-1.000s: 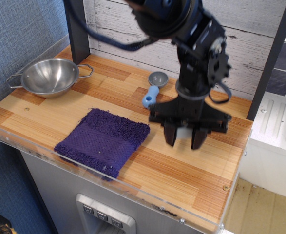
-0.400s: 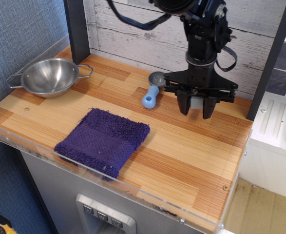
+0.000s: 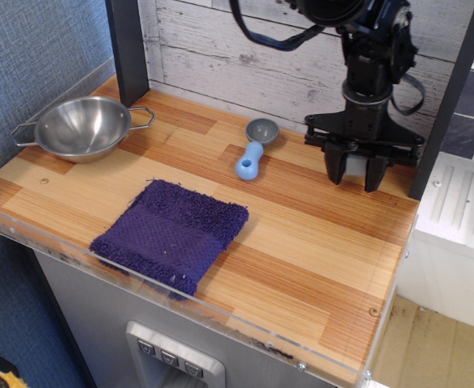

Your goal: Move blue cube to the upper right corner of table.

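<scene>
My gripper (image 3: 354, 171) hangs over the back right part of the wooden table (image 3: 301, 242), close to the white plank wall. Its two dark fingers (image 3: 334, 168) point down and are shut on the blue cube (image 3: 354, 162). Only a pale sliver of the cube shows between them. The cube is held just above the wood, near the upper right corner.
A blue-handled grey scoop (image 3: 253, 152) lies left of the gripper. A dark blue towel (image 3: 172, 233) lies front centre. A steel bowl (image 3: 81, 126) stands at the back left. A dark post (image 3: 446, 97) stands right of the gripper. A clear rim (image 3: 220, 323) runs along the front edge.
The gripper has carried the cube from the middle right of the table back and to the right, towards the upper right corner. Nothing else has moved.
</scene>
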